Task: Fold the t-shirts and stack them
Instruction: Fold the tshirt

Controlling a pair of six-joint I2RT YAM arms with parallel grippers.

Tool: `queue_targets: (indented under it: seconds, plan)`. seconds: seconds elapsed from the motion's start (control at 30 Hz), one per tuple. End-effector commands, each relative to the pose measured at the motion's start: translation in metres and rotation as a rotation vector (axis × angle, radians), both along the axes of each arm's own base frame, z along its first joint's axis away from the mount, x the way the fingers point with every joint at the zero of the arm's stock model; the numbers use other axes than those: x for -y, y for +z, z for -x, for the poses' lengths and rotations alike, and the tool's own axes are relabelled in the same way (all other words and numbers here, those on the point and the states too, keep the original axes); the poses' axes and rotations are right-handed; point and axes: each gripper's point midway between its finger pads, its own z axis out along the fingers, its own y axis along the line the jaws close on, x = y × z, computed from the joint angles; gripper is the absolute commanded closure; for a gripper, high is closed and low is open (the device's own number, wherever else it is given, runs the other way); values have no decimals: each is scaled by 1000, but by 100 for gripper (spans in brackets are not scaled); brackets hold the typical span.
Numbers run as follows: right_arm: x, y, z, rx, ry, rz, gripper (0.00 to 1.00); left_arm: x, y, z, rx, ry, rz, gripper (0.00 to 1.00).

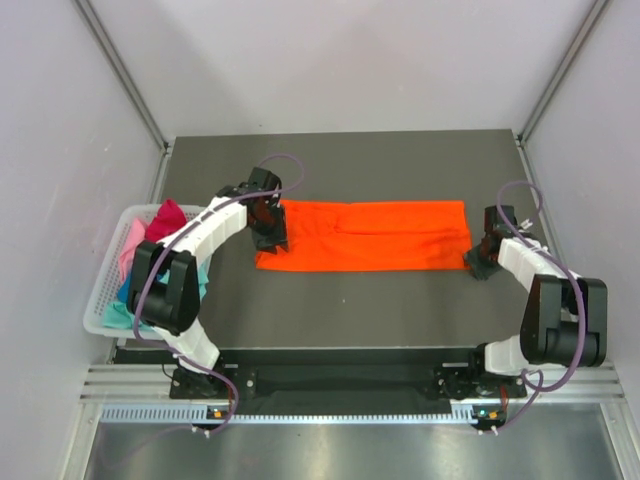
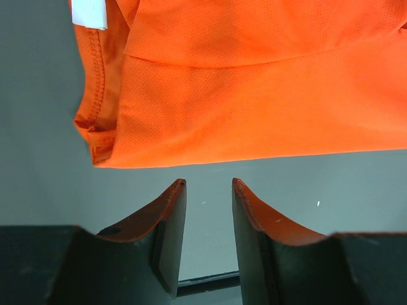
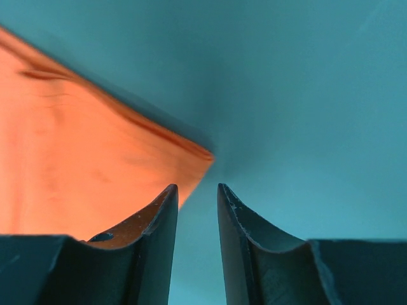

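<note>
Top external view: at the far left, a white lattice basket [image 1: 96, 308] sits beside the table's [image 1: 350, 312] left edge, holding a magenta t-shirt [image 1: 168, 218], a pale pink t-shirt [image 1: 130, 246] and a teal t-shirt [image 1: 121, 313] bunched together. To its right, the left gripper [image 1: 270, 240] stands at the left end of the orange t-shirt [image 1: 370, 235], which lies folded into a long flat band across the middle of the dark table. The right gripper [image 1: 478, 262] stands at the band's right end.

In the left wrist view the fingers [image 2: 166, 219] are spread with bare table between them. The shirt's folded edge lies just beyond their tips, with a white label [image 2: 89, 13] at its upper left. In the right wrist view the claw is parted a little and pinches nothing; the shirt's corner lies just beside one fingertip.
</note>
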Motion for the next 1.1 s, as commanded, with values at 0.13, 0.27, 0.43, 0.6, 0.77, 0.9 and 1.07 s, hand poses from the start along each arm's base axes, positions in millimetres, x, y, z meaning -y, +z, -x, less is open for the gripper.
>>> queue_targets:
  seconds: [0.13,0.27,0.43,0.6,0.77,0.9,1.07]
  plan:
    - [10,-25,4,-31,-74,17,70,-15,26,-7,110,28,-47,59]
    - [19,-25,7,-13,-95,56,82,-33,30,-10,132,51,-143,59]
    - [28,-17,1,16,-75,107,100,-37,47,-17,174,53,-164,59]
    - [37,-14,1,22,-97,126,100,-31,45,-21,178,46,-135,59]
    - [49,-11,13,22,-124,149,100,-17,31,-33,150,33,-59,62]
    - [58,-12,26,8,-141,162,100,-14,26,-58,146,75,-76,63]
    - [61,-11,34,13,-136,164,100,-14,23,-93,187,96,-100,64]
